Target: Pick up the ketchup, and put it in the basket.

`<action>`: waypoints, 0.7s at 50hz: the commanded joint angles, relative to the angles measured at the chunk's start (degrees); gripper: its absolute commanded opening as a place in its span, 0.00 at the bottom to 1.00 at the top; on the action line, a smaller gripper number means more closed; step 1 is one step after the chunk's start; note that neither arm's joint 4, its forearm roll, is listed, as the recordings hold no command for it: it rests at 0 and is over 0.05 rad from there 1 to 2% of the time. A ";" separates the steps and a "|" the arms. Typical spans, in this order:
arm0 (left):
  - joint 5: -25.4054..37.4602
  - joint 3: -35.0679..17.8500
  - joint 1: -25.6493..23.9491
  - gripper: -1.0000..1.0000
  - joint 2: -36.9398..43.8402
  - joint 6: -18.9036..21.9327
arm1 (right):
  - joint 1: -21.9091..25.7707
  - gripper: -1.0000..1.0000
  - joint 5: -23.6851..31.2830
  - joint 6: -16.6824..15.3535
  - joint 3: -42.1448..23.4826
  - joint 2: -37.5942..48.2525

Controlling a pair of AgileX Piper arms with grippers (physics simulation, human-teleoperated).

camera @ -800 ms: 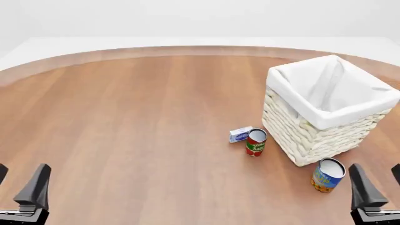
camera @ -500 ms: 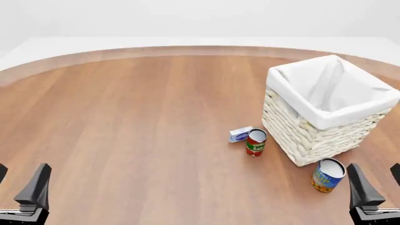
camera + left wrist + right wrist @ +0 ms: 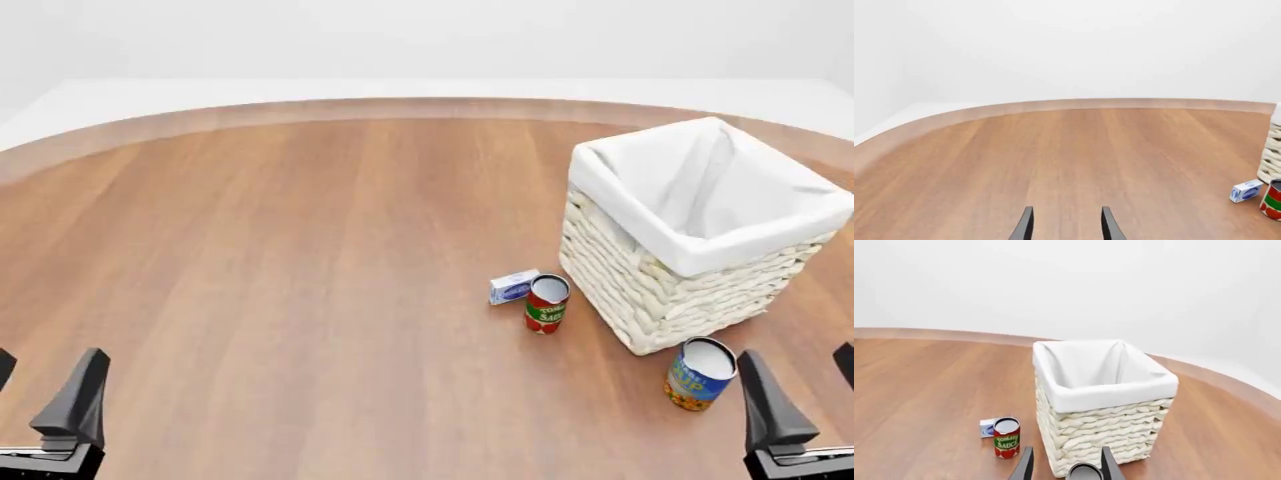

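Front view shows the blue-and-orange can (image 3: 699, 373) whole; the right wrist view catches only its rim. Basket (image 3: 694, 230) stands upright at right, only its white lining visible inside. Red can (image 3: 546, 303) and small blue-white box (image 3: 514, 286) sit beside it. Ketchup isn't visible in any view. Left gripper (image 3: 1066, 227) and right gripper (image 3: 1065, 465) both spread, empty.
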 commanded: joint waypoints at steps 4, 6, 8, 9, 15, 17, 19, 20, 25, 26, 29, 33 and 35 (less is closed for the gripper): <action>0.00 0.00 0.00 1.00 0.00 0.00 | 3.64 1.00 -0.03 -2.21 -1.20 -0.48; 0.00 0.00 0.00 1.00 0.00 0.00 | 3.96 1.00 -0.17 -2.66 -1.29 -0.49; 0.00 0.00 0.00 1.00 0.00 0.00 | 4.27 1.00 0.07 -2.17 -1.49 -0.48; 0.00 0.00 0.00 1.00 0.00 0.00 | 4.38 1.00 0.04 -2.28 -1.53 -0.48; 0.00 0.00 0.00 1.00 0.00 0.00 | 6.41 1.00 0.19 -2.50 -1.95 -0.48; 0.00 0.00 0.00 1.00 0.00 0.00 | 6.97 1.00 0.16 -2.63 -2.14 -0.48; 0.00 0.00 0.00 1.00 0.00 0.00 | 7.40 1.00 0.18 -2.75 -2.31 -0.48; 0.00 0.00 0.00 1.00 0.00 0.00 | 7.56 1.00 0.23 -2.70 -2.41 -0.48; 0.00 0.00 0.00 1.00 0.00 0.00 | 8.60 1.00 0.23 -2.71 -2.63 -0.48; 0.00 0.00 0.00 1.00 0.00 0.00 | 8.80 1.00 0.20 -2.79 -2.72 -0.47; 0.00 0.00 0.00 1.00 0.00 0.00 | 9.91 1.00 0.27 -2.77 -3.59 -0.38; 0.00 0.00 0.00 1.00 0.00 0.00 | 11.12 1.00 0.09 -3.23 -4.03 -0.44; 0.00 0.00 0.00 1.00 0.00 0.00 | 12.02 1.00 -0.29 -3.56 -4.14 -0.29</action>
